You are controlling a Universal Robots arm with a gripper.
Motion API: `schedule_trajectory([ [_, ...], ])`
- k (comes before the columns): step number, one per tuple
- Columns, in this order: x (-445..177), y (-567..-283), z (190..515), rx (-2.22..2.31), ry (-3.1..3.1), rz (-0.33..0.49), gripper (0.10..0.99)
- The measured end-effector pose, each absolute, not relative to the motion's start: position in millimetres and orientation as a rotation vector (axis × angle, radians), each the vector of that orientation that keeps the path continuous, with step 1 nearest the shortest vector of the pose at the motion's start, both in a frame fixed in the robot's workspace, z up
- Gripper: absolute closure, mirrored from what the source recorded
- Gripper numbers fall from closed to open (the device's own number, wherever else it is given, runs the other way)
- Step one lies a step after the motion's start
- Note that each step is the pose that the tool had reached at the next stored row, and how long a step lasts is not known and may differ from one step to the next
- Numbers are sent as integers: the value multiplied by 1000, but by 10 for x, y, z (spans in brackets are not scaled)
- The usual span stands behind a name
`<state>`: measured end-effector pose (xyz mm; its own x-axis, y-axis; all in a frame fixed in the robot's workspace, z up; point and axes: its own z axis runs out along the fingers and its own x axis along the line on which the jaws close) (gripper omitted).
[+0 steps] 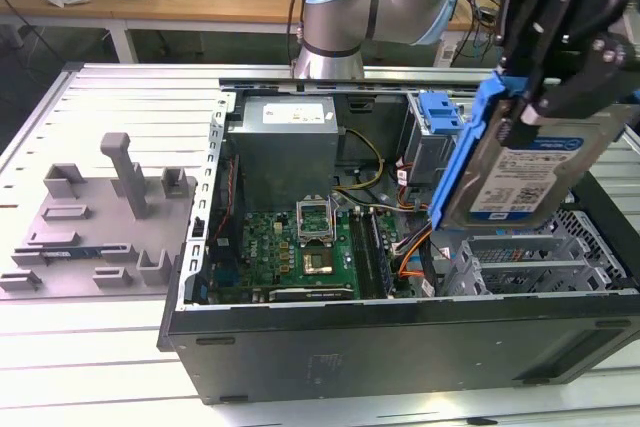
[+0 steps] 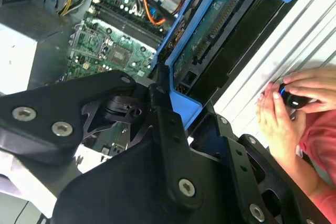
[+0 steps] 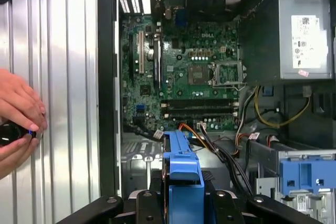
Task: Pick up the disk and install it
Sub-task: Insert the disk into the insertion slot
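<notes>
The disk (image 1: 525, 172), a silver hard drive with a white-and-blue label in a bright blue bracket, hangs tilted above the open computer case (image 1: 400, 342) at the exterior view's right. My black gripper (image 1: 545, 87) is shut on its upper end. The second wrist view shows the disk (image 2: 210, 30) edge-on, its green underside board facing the camera, with black gripper links (image 2: 168, 129) closed round the blue bracket. In the first wrist view the blue bracket of the disk (image 3: 182, 174) sits between the gripper links, over the motherboard (image 3: 184, 72).
A grey power supply (image 1: 285, 147) fills the case's back. The grey drive cage with a blue latch (image 1: 440, 112) stands beside the held disk. A grey fixture (image 1: 100, 222) lies on the table at the exterior view's left. A person's hands (image 2: 286, 106) hold a small device beside the case.
</notes>
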<state>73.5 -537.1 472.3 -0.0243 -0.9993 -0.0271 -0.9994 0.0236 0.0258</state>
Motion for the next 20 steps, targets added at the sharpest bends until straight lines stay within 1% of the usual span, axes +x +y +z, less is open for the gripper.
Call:
schedule_trajectory([
  [8,1014,-5414,4709,-2193,2247,58,718],
  [20,1150,-5421,4693,-2196,2249,53,718],
])
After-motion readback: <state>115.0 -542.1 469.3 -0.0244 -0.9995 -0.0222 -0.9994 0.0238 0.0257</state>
